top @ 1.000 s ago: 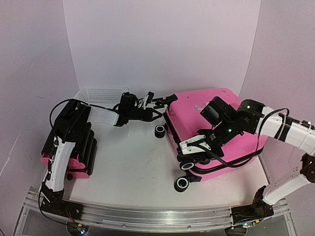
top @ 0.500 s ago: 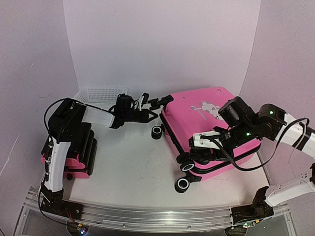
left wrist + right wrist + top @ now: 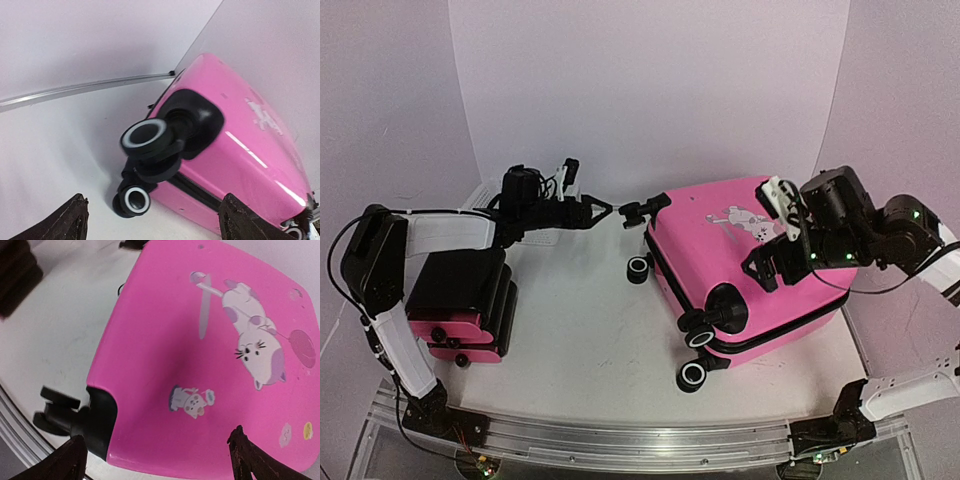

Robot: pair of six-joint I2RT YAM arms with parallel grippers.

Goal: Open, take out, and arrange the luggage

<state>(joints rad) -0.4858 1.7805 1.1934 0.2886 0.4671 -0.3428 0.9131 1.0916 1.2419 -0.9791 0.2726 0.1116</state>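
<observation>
both grippers spread wide and empty, pink luggage shut on the table

the luggage [image 3: 705, 250] lies flat on the right of the table [image 3: 580, 330], stickered shell up. the left gripper [image 3: 586, 190] hovers apart from its far corner wheel [image 3: 642, 208], holding nothing. the right gripper [image 3: 770, 235] hangs above the shell, fingers wide, touching nothing.

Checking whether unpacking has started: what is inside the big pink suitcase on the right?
Its inside is hidden: the luggage lies shut, so nothing in it can be seen. Only cat stickers show on its top.
</observation>
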